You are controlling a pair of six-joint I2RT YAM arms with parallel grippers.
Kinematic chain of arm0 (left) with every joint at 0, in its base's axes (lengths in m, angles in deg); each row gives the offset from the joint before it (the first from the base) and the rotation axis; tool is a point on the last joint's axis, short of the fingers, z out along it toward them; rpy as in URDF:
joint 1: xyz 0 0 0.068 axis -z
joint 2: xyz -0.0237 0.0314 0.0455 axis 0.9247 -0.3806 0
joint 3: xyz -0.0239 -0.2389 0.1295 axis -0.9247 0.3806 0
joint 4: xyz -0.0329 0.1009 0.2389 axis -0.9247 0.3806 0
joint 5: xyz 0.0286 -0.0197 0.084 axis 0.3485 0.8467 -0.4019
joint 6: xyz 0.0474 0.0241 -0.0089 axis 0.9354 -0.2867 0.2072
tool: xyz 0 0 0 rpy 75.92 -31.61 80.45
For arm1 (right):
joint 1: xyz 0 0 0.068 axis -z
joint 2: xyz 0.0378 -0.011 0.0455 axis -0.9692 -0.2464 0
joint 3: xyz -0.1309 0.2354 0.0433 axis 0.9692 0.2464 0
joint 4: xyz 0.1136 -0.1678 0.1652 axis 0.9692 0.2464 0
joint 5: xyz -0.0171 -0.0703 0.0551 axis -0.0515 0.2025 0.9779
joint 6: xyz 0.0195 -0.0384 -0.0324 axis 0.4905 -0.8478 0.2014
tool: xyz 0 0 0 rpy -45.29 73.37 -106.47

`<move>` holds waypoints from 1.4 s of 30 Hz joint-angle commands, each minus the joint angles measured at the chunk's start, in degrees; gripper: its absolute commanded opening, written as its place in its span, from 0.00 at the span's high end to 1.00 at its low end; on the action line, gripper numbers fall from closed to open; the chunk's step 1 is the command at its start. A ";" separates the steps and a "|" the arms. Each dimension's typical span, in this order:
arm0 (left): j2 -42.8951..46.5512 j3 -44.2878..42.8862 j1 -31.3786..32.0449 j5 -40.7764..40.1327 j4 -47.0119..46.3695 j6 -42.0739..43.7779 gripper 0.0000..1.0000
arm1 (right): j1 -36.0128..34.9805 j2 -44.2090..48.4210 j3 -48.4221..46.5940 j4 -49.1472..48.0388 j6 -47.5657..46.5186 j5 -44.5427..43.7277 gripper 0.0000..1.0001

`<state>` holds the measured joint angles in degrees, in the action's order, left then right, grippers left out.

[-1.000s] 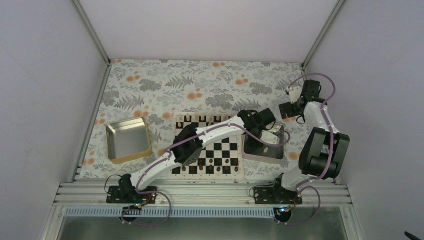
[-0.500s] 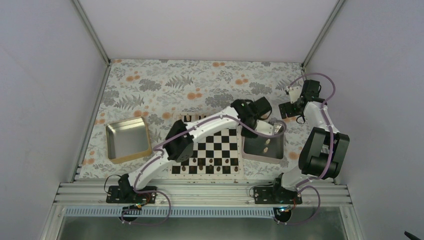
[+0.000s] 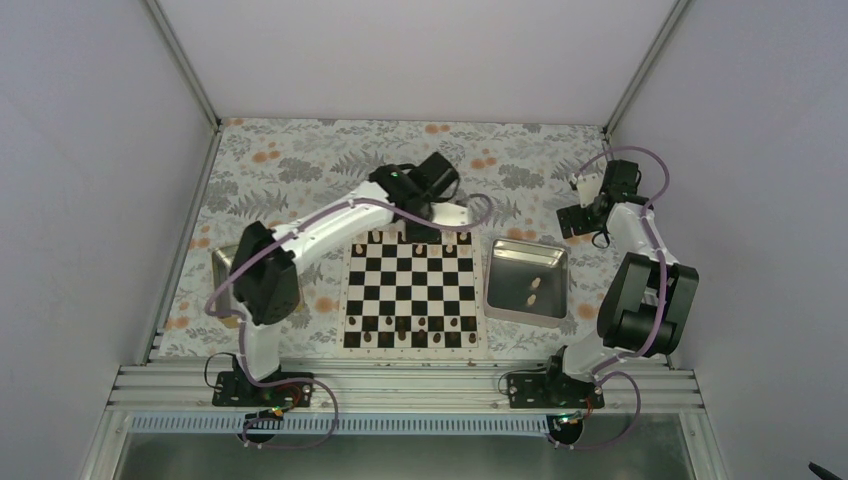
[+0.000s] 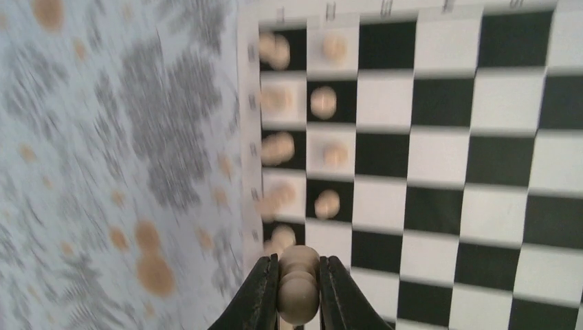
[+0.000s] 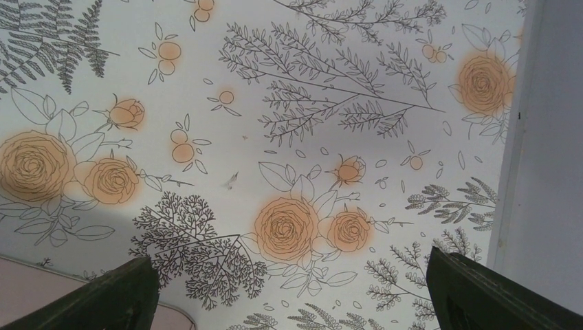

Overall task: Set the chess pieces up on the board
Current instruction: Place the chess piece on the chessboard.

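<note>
nearest the arm bases, dark chessmen fill the near rank of the board, which lies flat in the middle of the floral counter. just right of the board sits a steel tray, now uncovered, with two pale chess pieces lying loose in it. a second ago the left arm reached across the board into that tray. it has since swung over to the board's far edge, so the pick looks done and a placement looks to be the step in hand.

at that far edge the left tool hangs over the back ranks. in the wrist view its jaws are pressed together on a pale chessman with a rounded top, held off the board near the border. other pale men already stand there in two rows, blurred.

farthest right, the right tool is spread wide, holding and touching nothing, above bare floral counter near the wall.
</note>
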<state>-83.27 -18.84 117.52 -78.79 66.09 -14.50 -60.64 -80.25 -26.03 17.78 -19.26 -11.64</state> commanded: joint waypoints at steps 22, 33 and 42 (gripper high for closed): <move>7.40 32.46 -17.46 1.97 -17.60 -0.01 0.94 | -0.75 -2.19 -0.30 0.38 -0.05 -0.94 0.00; 4.79 32.42 -17.72 4.53 -16.88 0.16 0.94 | -0.79 -2.51 -0.13 0.42 -0.03 -1.26 0.00; 3.79 33.06 -17.80 4.73 -16.74 0.61 0.94 | -0.94 -2.84 -0.08 0.36 -0.01 -1.44 0.00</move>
<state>-79.03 13.45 99.99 -75.10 49.64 -15.01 -61.10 -82.39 -26.03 18.00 -19.24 -12.60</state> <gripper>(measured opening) 0.123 0.996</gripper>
